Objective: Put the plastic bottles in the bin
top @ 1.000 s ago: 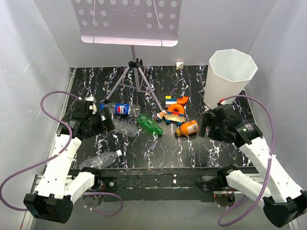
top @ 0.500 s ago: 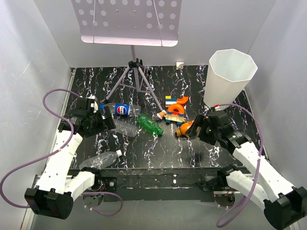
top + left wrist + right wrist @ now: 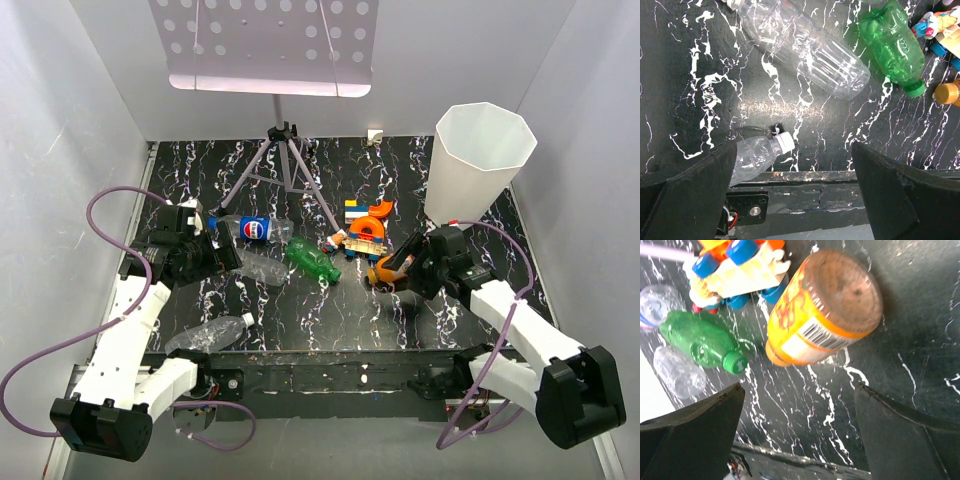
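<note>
The orange bottle lies on the black marbled table, and my right gripper is open right beside it; in the right wrist view the orange bottle lies just beyond the open jaws, not between them. The green bottle lies mid-table and also shows in the right wrist view. The Pepsi bottle and a clear bottle lie by my left gripper, which is open and empty. Another clear bottle lies near the front edge. The white bin stands at the back right.
A pile of toy blocks lies just behind the orange bottle. A tripod stand with a perforated plate stands at the back centre. White walls close in both sides. The table's front edge runs just before the arm bases.
My right gripper has moved left from beside the bin to the orange bottle. My left arm has shifted only slightly. The bottles have not moved.
</note>
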### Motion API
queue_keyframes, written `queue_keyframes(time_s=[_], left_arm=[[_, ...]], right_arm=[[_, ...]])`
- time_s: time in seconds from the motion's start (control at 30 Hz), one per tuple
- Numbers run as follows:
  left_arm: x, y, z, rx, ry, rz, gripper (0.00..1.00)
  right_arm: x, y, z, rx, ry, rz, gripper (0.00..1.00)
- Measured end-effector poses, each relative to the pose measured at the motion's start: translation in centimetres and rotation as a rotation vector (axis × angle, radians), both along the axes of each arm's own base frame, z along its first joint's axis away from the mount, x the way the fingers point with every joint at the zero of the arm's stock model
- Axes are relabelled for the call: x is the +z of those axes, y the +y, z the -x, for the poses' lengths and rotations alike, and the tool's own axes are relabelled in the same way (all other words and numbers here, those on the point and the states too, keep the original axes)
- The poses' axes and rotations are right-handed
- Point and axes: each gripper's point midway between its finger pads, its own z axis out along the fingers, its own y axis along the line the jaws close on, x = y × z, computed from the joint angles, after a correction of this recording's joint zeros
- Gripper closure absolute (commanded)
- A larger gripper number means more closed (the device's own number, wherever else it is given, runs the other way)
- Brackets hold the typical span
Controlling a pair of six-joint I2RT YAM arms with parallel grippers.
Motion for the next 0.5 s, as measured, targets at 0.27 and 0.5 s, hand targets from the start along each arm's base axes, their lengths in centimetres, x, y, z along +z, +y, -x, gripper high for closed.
queue_keyframes(time_s=[0.27, 0.5], left_arm=[[0.1, -0.2, 0.0, -0.013, -0.004, 0.007, 0.01], [0.1, -0.4, -0.1, -0.021, -0.006, 0.018, 0.01]], right_arm=[[-2.1, -1.3, -2.2, -0.116, 0.043, 0.029, 0.04], [-3.7, -0.7, -3.5, -0.157, 0.078, 0.006, 0.24]])
